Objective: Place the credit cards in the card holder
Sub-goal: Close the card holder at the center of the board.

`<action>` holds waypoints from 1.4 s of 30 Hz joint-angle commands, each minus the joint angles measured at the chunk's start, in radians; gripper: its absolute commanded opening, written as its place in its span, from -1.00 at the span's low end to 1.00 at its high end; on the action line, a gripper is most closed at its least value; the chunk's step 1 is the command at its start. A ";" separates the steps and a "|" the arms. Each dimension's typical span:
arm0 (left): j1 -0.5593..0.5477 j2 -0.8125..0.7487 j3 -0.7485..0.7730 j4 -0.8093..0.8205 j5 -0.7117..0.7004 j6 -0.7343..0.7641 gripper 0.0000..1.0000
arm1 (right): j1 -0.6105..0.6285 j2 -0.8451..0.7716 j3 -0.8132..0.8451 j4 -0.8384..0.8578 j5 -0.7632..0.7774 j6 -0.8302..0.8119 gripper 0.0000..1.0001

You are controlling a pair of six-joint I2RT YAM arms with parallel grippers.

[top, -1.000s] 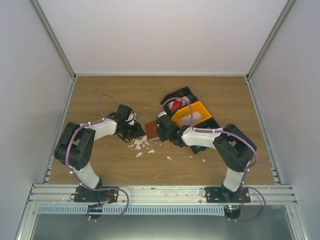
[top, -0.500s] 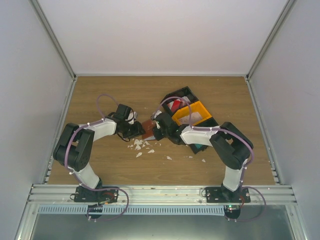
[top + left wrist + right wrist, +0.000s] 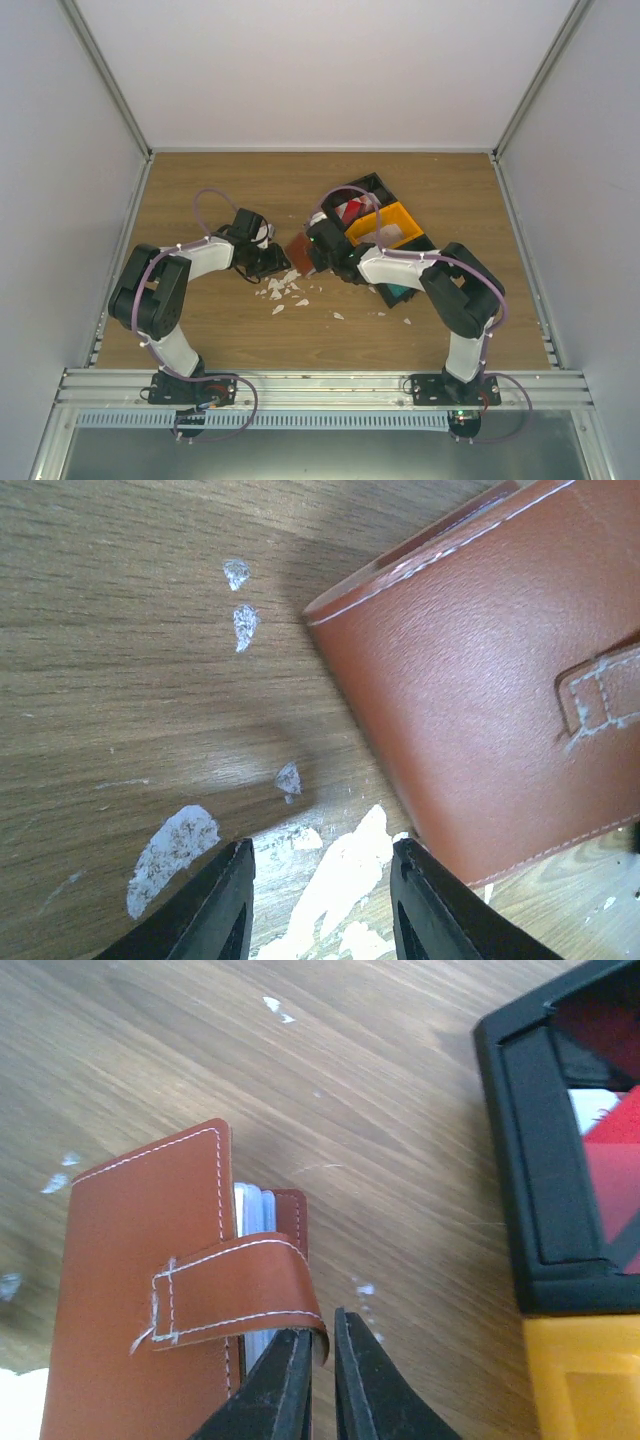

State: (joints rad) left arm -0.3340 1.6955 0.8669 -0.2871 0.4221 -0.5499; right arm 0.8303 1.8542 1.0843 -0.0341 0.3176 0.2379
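Note:
The card holder (image 3: 298,249), a reddish-brown leather wallet, lies closed on the table between my grippers. My right gripper (image 3: 322,1338) is shut on the end of its snap tab (image 3: 240,1285); pale blue-grey pockets show at its edge. My left gripper (image 3: 320,880) is open and empty, low over white scraps, its right finger beside the card holder (image 3: 480,680). A red-and-white credit card (image 3: 352,210) lies in the black bin and also shows in the right wrist view (image 3: 612,1130). A pale card (image 3: 390,234) lies in the orange bin. A teal card (image 3: 398,294) shows under my right arm.
The black bin (image 3: 362,187) and the orange bin (image 3: 402,216) stand right of the card holder, close to my right gripper (image 3: 318,250). The black rim (image 3: 505,1160) is near its fingers. White scraps (image 3: 282,291) litter the wood by my left gripper (image 3: 270,262).
My right gripper has moved a little farther away, and the card holder has shifted with it. The left arm has hardly moved.

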 commanded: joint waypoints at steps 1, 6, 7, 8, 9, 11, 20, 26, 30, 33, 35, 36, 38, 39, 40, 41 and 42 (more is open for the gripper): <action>0.001 0.020 0.003 0.029 -0.006 0.002 -0.18 | 0.007 0.027 0.026 -0.028 0.115 -0.056 -0.88; 0.002 0.006 0.005 0.023 -0.012 0.006 -0.18 | 0.026 0.057 0.039 -0.010 0.164 -0.111 -0.99; 0.002 0.004 0.005 0.021 -0.011 0.008 -0.18 | 0.028 0.060 0.041 -0.005 0.169 -0.126 -0.99; 0.001 0.004 0.005 0.020 -0.012 0.010 -0.18 | 0.030 0.063 0.040 0.004 0.176 -0.143 -0.99; 0.002 0.001 0.006 0.020 -0.012 0.010 -0.18 | 0.030 0.064 0.038 0.013 0.184 -0.162 -0.99; 0.002 0.000 0.004 0.020 -0.012 0.010 -0.18 | 0.036 0.066 0.035 0.027 0.220 -0.218 -0.99; 0.002 -0.013 0.006 0.015 -0.029 0.004 -0.18 | 0.088 0.105 -0.015 0.112 0.409 -0.458 -0.99; 0.003 -0.026 0.008 0.002 -0.037 0.006 -0.17 | 0.091 0.077 0.010 0.005 0.338 -0.354 -0.93; 0.005 -0.039 0.005 -0.001 -0.038 0.006 -0.15 | 0.061 -0.023 0.029 -0.099 0.101 -0.171 -0.52; 0.005 -0.045 0.004 0.002 -0.032 0.002 -0.12 | 0.024 -0.064 0.035 -0.168 -0.001 -0.078 -0.31; 0.006 -0.045 0.006 0.002 -0.028 0.002 -0.11 | 0.000 -0.074 0.037 -0.210 -0.039 -0.022 -0.27; 0.006 -0.045 0.008 0.000 -0.027 0.002 -0.10 | -0.015 -0.079 0.036 -0.228 -0.060 0.006 -0.24; 0.007 -0.046 0.009 -0.002 -0.031 0.002 -0.09 | -0.029 -0.089 0.029 -0.247 -0.101 0.039 -0.22; 0.007 -0.048 0.009 -0.004 -0.033 0.002 -0.08 | -0.036 -0.095 0.025 -0.253 -0.121 0.051 -0.21; 0.008 -0.050 0.009 -0.004 -0.035 0.001 -0.07 | -0.041 -0.100 0.022 -0.255 -0.139 0.068 -0.19; 0.010 -0.052 0.008 -0.004 -0.036 0.000 -0.07 | -0.047 -0.105 0.017 -0.253 -0.158 0.082 -0.18; 0.010 -0.053 0.006 -0.002 -0.037 -0.002 -0.07 | -0.054 -0.110 0.012 -0.248 -0.184 0.094 -0.18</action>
State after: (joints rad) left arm -0.3317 1.6775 0.8673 -0.2996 0.4007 -0.5499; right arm 0.7929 1.7733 1.1088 -0.2340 0.2596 0.2199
